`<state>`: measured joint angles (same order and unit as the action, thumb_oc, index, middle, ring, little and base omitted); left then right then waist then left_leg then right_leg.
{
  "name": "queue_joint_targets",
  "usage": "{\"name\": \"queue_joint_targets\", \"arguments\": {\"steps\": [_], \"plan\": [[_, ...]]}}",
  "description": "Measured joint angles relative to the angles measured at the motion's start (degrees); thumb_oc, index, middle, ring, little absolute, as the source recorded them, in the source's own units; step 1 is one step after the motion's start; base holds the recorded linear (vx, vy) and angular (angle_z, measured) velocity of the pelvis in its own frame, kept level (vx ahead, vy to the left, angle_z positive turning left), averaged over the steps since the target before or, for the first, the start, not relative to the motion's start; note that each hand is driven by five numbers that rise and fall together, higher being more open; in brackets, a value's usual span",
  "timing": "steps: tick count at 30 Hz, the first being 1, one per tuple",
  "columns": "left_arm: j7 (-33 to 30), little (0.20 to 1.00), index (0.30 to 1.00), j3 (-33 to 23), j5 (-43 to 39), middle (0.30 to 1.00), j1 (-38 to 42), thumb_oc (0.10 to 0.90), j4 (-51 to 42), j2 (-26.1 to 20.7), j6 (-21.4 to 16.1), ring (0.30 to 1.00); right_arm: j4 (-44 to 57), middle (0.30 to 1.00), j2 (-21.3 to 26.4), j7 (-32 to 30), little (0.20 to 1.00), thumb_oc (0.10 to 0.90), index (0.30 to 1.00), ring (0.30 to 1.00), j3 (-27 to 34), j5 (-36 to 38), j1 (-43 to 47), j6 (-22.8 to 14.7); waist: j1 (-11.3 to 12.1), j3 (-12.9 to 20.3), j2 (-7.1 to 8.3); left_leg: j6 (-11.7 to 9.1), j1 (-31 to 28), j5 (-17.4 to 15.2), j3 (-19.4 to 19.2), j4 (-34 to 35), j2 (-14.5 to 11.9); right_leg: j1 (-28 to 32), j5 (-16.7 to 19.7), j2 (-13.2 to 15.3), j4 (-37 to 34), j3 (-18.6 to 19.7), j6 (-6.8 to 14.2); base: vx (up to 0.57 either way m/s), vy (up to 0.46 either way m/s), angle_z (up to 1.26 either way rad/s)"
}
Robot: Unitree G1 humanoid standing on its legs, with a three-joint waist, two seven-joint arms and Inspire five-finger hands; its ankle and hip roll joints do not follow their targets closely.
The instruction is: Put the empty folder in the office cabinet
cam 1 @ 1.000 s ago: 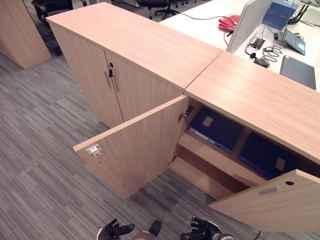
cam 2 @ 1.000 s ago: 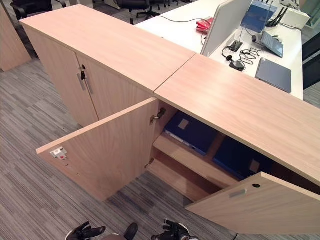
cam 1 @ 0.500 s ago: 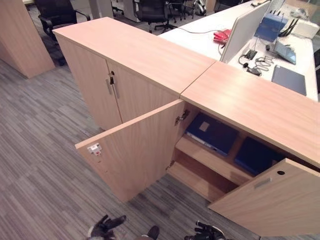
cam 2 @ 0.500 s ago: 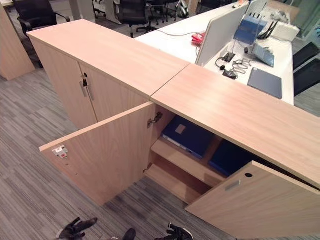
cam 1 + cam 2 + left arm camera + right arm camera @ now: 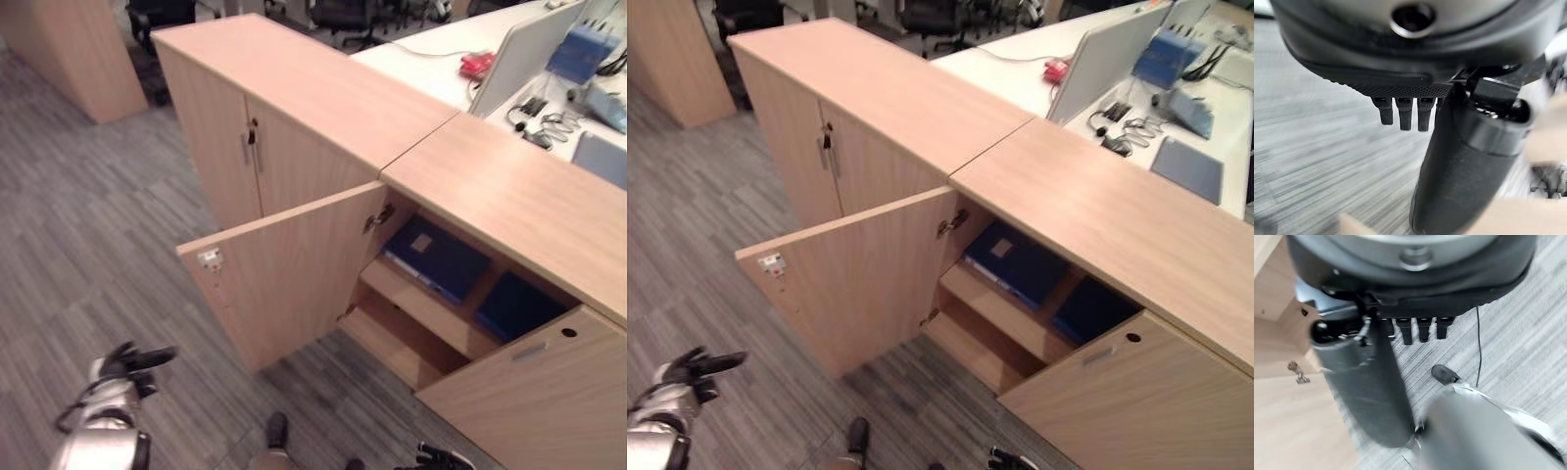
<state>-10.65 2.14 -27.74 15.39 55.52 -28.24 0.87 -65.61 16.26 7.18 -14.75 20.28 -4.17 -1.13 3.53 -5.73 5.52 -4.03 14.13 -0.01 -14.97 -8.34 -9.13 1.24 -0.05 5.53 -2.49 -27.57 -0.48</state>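
Note:
Two dark blue folders lie on the upper shelf of the open office cabinet (image 5: 509, 201), one at the left (image 5: 436, 259) and one at the right (image 5: 514, 305). Both cabinet doors stand open, the left door (image 5: 294, 274) swung towards me and the right door (image 5: 529, 392) at the lower right. My left hand (image 5: 127, 362) hangs over the carpet at the lower left, fingers straight and holding nothing; it is far from the cabinet. My right hand (image 5: 441, 458) sits at the bottom edge below the right door, its fingers (image 5: 1422, 328) straight and bare.
A second cabinet (image 5: 294, 88) with shut doors and a key (image 5: 253, 132) joins on the left. Behind is a white desk (image 5: 1019, 59) with a monitor (image 5: 1107, 54), a red item (image 5: 1055, 69) and cables. Office chairs stand at the back; grey carpet (image 5: 88, 255) lies in front.
The camera has shifted, so the cabinet sits further right. My left arm has swung out to the left and up, showing its forearm. My right hand has shifted along the bottom edge.

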Motion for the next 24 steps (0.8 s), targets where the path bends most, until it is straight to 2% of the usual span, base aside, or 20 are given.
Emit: {"name": "queue_joint_targets", "arguments": {"steps": [1, 2, 3, 4, 5, 6, 7, 8, 11, 14, 16, 22, 24], "plan": [[2.86, 0.900, 0.900, 2.76, 0.03, 0.900, -5.82, 0.800, -14.99, 4.45, -2.13, 0.900, -1.45, 0.900, -0.04, -1.24, 0.900, 0.800, 0.900, 0.900, 2.76, 0.01, 0.06, 0.67, -0.13, -0.89, -0.22, -0.99, -1.42, 1.12, 3.12, 0.41, 0.17, -0.08, -1.15, 2.37, 2.10, -1.37, 1.23, -0.01, 0.093, 0.93], [4.44, 0.900, 0.900, 5.06, 0.98, 0.900, -10.13, 0.800, -23.12, 6.04, -2.33, 0.900, -2.89, 0.900, 0.29, -1.42, 0.900, 0.800, 0.900, 0.900, 3.76, -0.06, 0.56, 1.65, 0.06, -0.94, -0.92, -0.77, -5.11, 3.31, 5.83, 3.30, -0.01, -0.14, -1.78, 3.09, 3.84, -0.19, 2.57, 0.01, 0.143, 0.45], [5.12, 0.900, 0.900, 5.42, 1.72, 0.900, -12.53, 0.800, -26.54, 7.19, -2.38, 0.900, -3.10, 0.900, 1.04, -1.36, 0.900, 0.800, 0.900, 0.900, 4.34, -0.08, 0.26, 1.69, 0.10, -0.98, -2.54, -1.14, -7.66, 3.52, 7.74, 5.54, -0.37, 0.05, -1.72, 2.90, 4.47, 0.21, 3.64, 0.02, 0.149, -0.15], [5.63, 0.900, 0.900, 5.55, 2.98, 0.900, -14.49, 0.800, -28.50, 7.27, -2.31, 0.900, -3.51, 0.900, 0.87, -1.35, 0.900, 0.800, 0.900, 0.900, 4.90, -0.20, 0.06, 1.64, -0.21, -1.24, -2.75, 0.03, -9.23, 3.88, 8.00, 7.71, 1.12, 0.25, -1.25, 4.07, 4.40, 1.09, 4.53, 0.07, 0.155, -0.07], [6.20, 0.900, 0.900, 5.28, 3.75, 0.900, -15.15, 0.800, -29.32, 6.80, -1.94, 0.900, -3.87, 0.900, 0.95, -0.70, 0.900, 0.800, 0.900, 0.900, 5.72, -0.70, -0.16, 1.74, -0.34, -1.22, -2.71, 0.11, -9.93, 3.87, 8.60, 8.65, 1.92, 0.78, -1.03, 4.21, 3.13, 2.25, 4.88, 0.05, 0.106, 0.24], [6.79, 0.900, 0.900, 5.13, 5.13, 0.900, -15.09, 0.800, -29.23, 5.28, -1.49, 0.900, -5.18, 0.900, 1.01, 0.84, 0.900, 0.800, 0.900, 0.900, 7.84, -1.39, -0.74, 1.81, -0.75, -1.31, -2.96, 0.75, -10.71, 4.48, 9.73, 10.54, 3.41, 2.62, -0.27, 4.23, -0.08, 2.91, 6.58, 0.08, 0.221, 0.50], [7.21, 0.900, 0.900, 4.14, 6.05, 0.900, -14.71, 0.800, -28.92, 3.77, -1.14, 0.900, -6.13, 0.900, 1.03, 1.31, 0.900, 0.800, 0.900, 0.900, 8.83, -1.81, -0.73, 1.96, -0.77, -1.31, -3.21, 1.01, -10.77, 5.12, 10.70, 11.51, 4.35, 3.53, 0.81, 4.23, -2.30, 3.43, 7.28, 0.07, 0.158, 0.54], [7.61, 0.900, 0.900, 1.94, 7.75, 0.900, -15.27, 0.800, -30.13, 2.07, 0.06, 0.900, -7.99, 0.900, 1.17, 1.65, 0.900, 0.800, 0.900, 0.900, 11.33, -2.23, 0.16, 2.20, -0.55, -1.02, -3.29, 1.25, -10.94, 5.39, 11.01, 12.50, 5.02, 3.70, 1.81, 4.56, -2.93, 3.43, 7.02, 0.09, 0.208, 0.35], [7.90, 0.900, 0.900, -2.45, 10.60, 0.900, -16.81, 0.800, -32.34, -1.41, 0.95, 0.900, -8.96, 0.900, 2.56, 2.12, 0.900, 0.800, 0.900, 0.900, 12.29, -2.36, 0.20, 2.76, 0.32, -0.87, -5.00, 1.32, -11.16, 5.74, 11.84, 12.92, 5.35, 4.01, 2.06, 4.76, -2.93, 3.35, 7.26, 0.06, 0.131, 0.16], [10.56, 0.900, 0.900, -3.71, 11.51, 0.900, -18.78, 0.800, -35.99, -4.66, 1.85, 0.900, -8.98, 0.900, 3.81, 3.35, 0.900, 0.800, 0.900, 0.900, 12.43, -4.64, 0.30, 3.09, 0.61, -0.45, -5.87, 1.30, -11.58, 5.73, 11.67, 12.93, 5.23, 4.27, 2.13, 4.59, -2.50, 3.68, 7.31, 0.05, 0.086, -0.03], [11.48, 0.900, 0.900, -3.72, 12.40, 0.900, -18.74, 0.800, -36.87, -4.68, 1.86, 0.900, -8.99, 0.900, 4.17, 3.58, 0.900, 0.800, 0.900, 0.900, 12.75, -4.98, 0.43, 3.66, 0.71, -0.39, -5.90, 1.29, -11.92, 5.73, 11.23, 12.93, 5.09, 4.42, 2.20, 4.50, -2.50, 4.14, 7.23, 0.04, 0.079, -0.16], [13.57, 0.900, 0.900, -2.63, 12.96, 0.900, -18.51, 0.800, -37.98, -4.67, 3.20, 0.900, -9.34, 0.900, 2.45, 4.26, 0.900, 0.800, 0.900, 0.900, 12.21, -6.29, -0.73, 4.03, -0.99, 2.85, -2.57, 0.60, -12.42, 5.27, 8.71, 13.02, 4.38, 3.04, 2.45, 4.07, -2.95, 7.29, 6.95, 0.02, 0.056, -0.24], [13.70, 0.900, 0.900, -2.36, 12.93, 0.900, -18.38, 0.800, -37.98, -4.67, 4.13, 0.900, -9.36, 0.900, 1.65, 4.31, 0.900, 0.800, 0.900, 0.900, 12.22, -6.72, -1.19, 4.13, -1.84, 3.25, -2.03, 0.59, -12.73, 5.25, 7.94, 13.02, 4.27, 2.86, 2.65, 4.02, -2.95, 8.10, 6.83, 0.00, 0.024, -0.22]]}}
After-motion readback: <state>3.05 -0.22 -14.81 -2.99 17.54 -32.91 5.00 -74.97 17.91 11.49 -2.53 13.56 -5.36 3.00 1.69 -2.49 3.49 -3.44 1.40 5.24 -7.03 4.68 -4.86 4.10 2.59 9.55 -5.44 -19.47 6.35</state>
